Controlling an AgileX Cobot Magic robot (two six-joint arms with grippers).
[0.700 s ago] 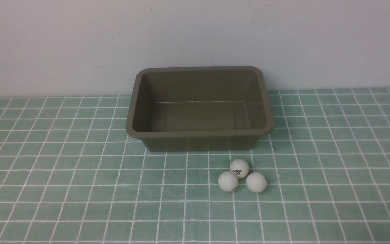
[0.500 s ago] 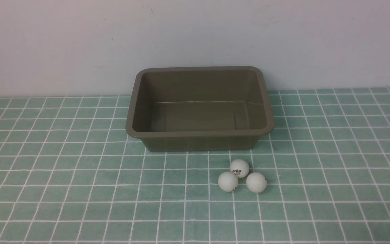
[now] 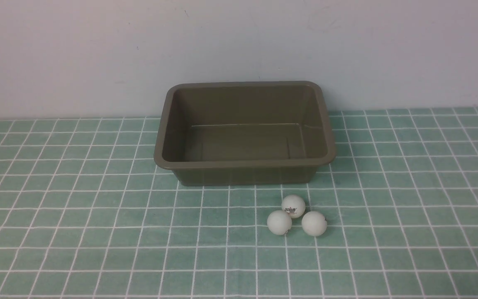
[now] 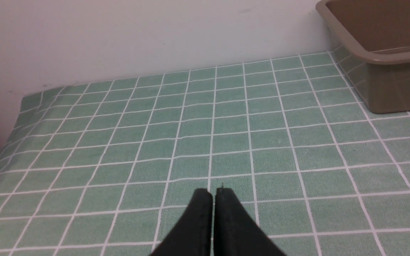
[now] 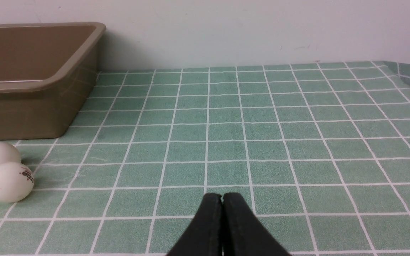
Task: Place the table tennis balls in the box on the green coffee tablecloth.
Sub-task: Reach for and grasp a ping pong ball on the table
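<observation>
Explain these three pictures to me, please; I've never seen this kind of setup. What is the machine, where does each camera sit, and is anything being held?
This is a robot with two arms. The wide picture comes from a camera between the arms, looking forward. The other two come from cameras on each wrist, each looking past the black pincer at the end of its arm: the left pincer and the right pincer. Both are closed and hold nothing. On the green checked tablecloth stands an open olive-brown box with nothing inside. Three white table tennis balls lie bunched together on the cloth just in front of the box, toward the robot's right.
</observation>
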